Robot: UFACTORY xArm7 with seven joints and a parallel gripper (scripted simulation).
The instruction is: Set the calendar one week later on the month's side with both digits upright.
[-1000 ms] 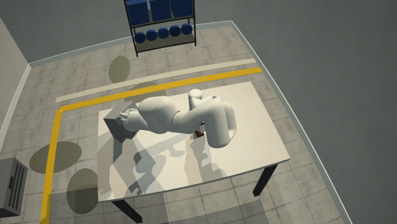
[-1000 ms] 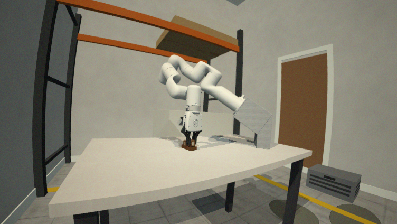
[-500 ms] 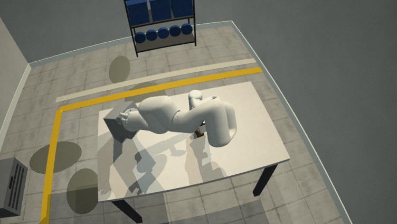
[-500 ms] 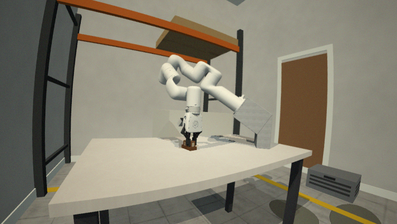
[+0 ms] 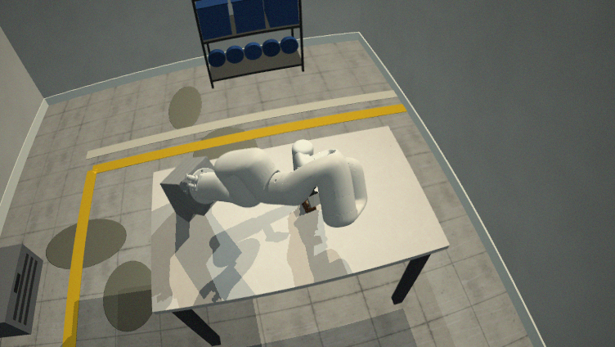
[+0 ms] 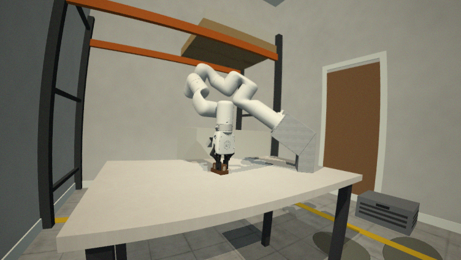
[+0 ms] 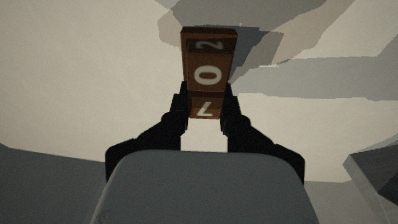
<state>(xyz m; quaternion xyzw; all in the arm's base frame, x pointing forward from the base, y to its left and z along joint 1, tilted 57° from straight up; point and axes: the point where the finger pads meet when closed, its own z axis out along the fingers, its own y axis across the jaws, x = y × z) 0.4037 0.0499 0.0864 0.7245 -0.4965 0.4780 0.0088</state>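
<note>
The brown calendar tray [image 7: 183, 55] [image 6: 219, 172] [image 5: 310, 209] lies on the white table [image 7: 75, 75] [image 6: 161, 194] [image 5: 387, 206], near its middle. In the wrist view it runs away from me. My gripper [image 7: 205, 93] [image 6: 220, 165] reaches straight down onto it and is shut on the near cube [image 7: 205, 109], whose face towards me shows a 7. The far cube [image 7: 207, 76] sits in the tray with a 0 on top. Beyond it a darker face [image 7: 208, 46] shows a 2; I cannot tell what it belongs to. In the top view the arm hides the gripper.
The arm's grey base box [image 5: 185, 189] [image 6: 295, 135] stands on the table's edge. A black rack [image 5: 249, 38] with blue bins stands across the floor, and a tall orange-beamed rack [image 6: 48, 113] stands beside the table. A grey vented unit [image 6: 387, 211] [image 5: 17, 293] sits on the floor.
</note>
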